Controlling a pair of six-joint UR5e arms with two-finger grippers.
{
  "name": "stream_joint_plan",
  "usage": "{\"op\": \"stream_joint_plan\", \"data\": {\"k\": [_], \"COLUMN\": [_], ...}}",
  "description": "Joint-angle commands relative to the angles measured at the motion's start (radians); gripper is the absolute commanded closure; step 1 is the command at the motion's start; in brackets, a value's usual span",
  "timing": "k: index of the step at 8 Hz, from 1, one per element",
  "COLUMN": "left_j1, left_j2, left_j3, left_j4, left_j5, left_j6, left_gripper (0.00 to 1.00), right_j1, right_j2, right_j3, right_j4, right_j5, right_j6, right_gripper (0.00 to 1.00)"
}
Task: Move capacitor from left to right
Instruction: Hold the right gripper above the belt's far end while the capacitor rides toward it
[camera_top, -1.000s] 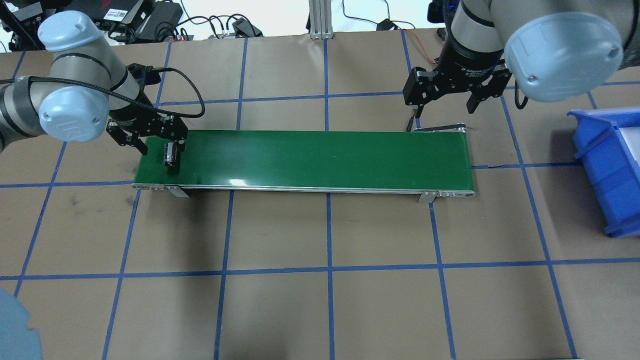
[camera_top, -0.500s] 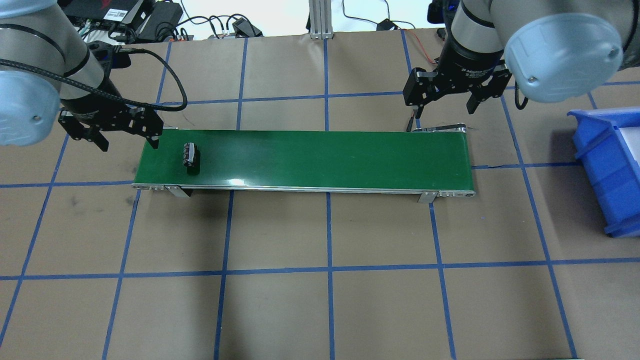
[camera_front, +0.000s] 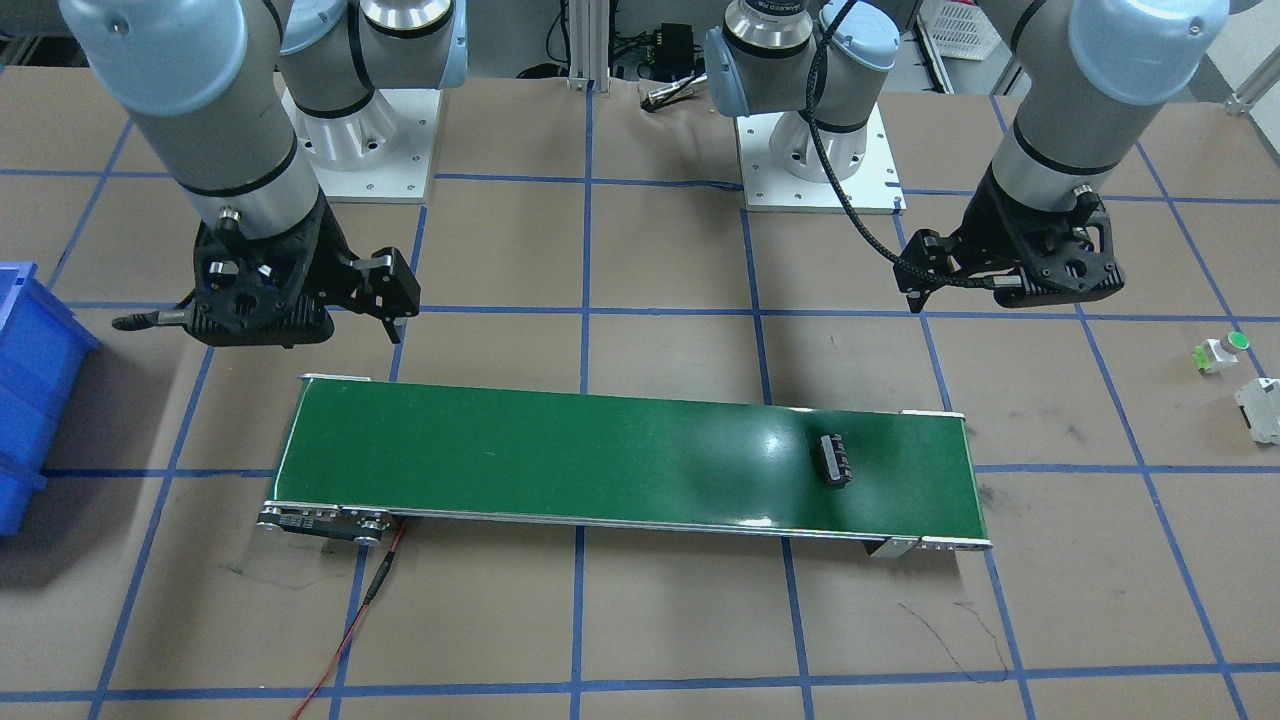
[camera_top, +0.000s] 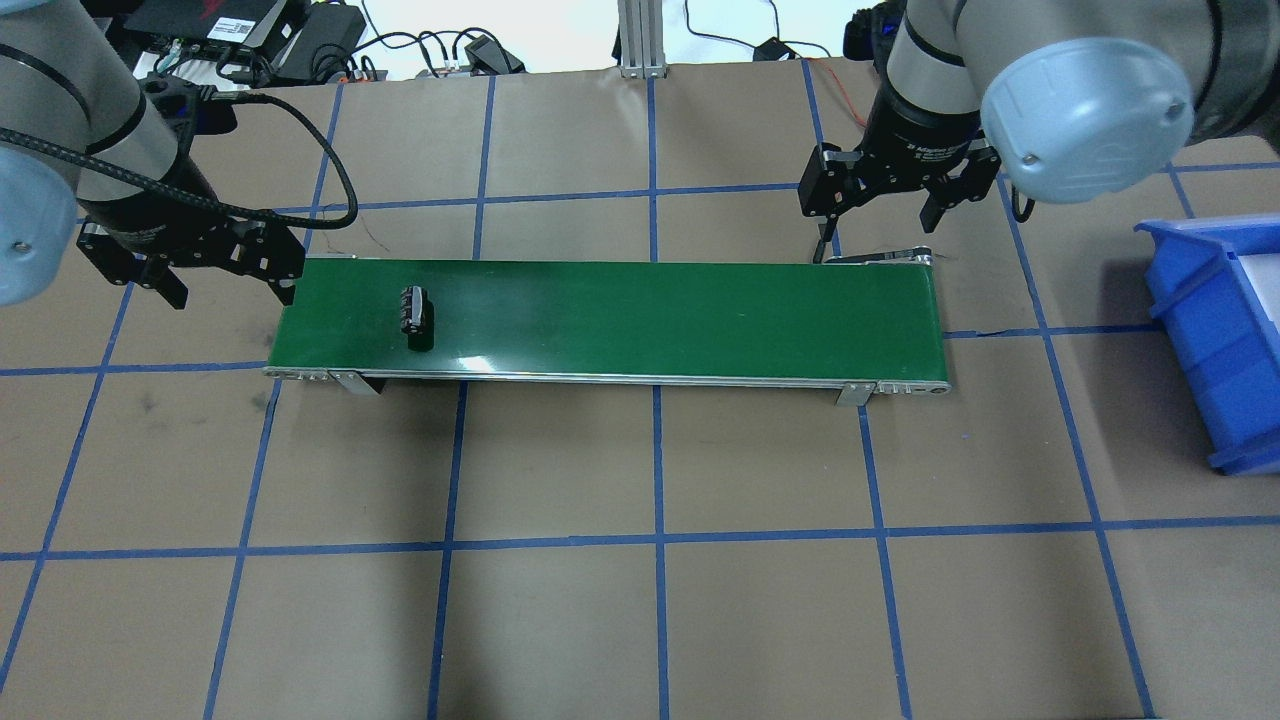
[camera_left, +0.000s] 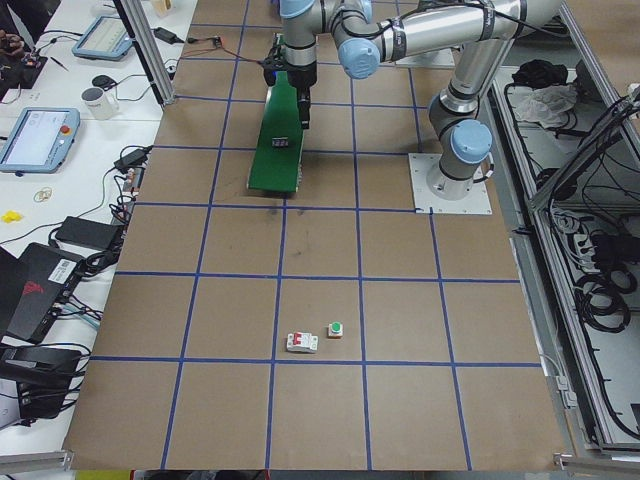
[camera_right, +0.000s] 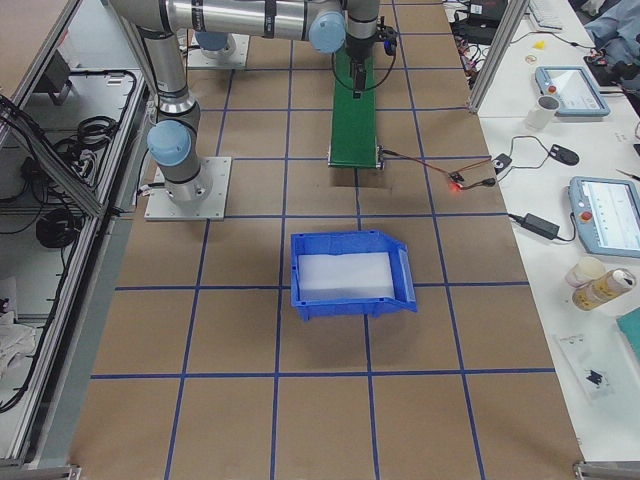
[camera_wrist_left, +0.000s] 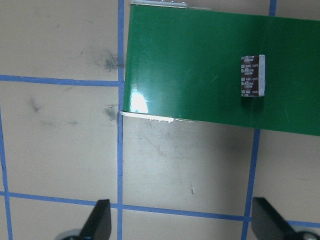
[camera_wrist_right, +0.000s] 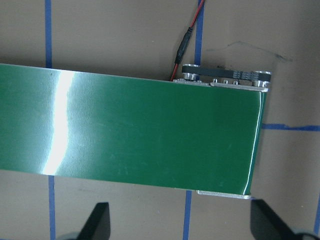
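The capacitor (camera_top: 415, 312), a small dark cylinder with a lighter end, lies on its side on the green conveyor belt (camera_top: 650, 315) near the belt's left end. It also shows in the front view (camera_front: 834, 461) and the left wrist view (camera_wrist_left: 251, 76). My left gripper (camera_top: 232, 290) is open and empty, just off the belt's left end, apart from the capacitor. My right gripper (camera_top: 875, 222) is open and empty, above the table behind the belt's right end. The right wrist view shows only bare belt (camera_wrist_right: 150, 135).
A blue bin (camera_top: 1215, 330) stands at the far right of the table. A white part with a green cap (camera_front: 1222, 352) and a white-grey blocky part (camera_front: 1260, 408) lie beyond the belt's left end. A red wire (camera_front: 350, 620) runs from the belt's right end.
The capacitor has moved right along the belt. My left gripper, which stood around it, has pulled back left off the belt's end. My right gripper has shifted slightly left.
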Motion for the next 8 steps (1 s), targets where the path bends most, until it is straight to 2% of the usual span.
{"op": "stream_joint_plan", "data": {"k": [1, 3, 5, 8], "left_j1": [-0.001, -0.001, -0.001, -0.001], "left_j2": [0.002, -0.015, -0.016, -0.016], "left_j3": [-0.001, -0.013, -0.012, -0.011], "left_j4": [0.005, 0.008, 0.010, 0.010], "left_j5": [0.000, 0.002, 0.002, -0.001], "left_j6": [0.000, 0.000, 0.000, 0.006], "left_gripper": [0.00, 0.00, 0.00, 0.00], "right_j1": [0.000, -0.033, -0.100, -0.100], "right_j2": [0.139, 0.168, 0.165, 0.163], "right_j3": [0.005, 0.055, 0.141, 0.146], "right_j4": [-0.140, -0.202, -0.279, -0.278], "right_j5": [0.002, 0.020, 0.109, 0.100], "right_j6": [0.003, -0.003, -0.027, -0.026], "right_gripper": [0.00, 0.00, 0.00, 0.00]}}
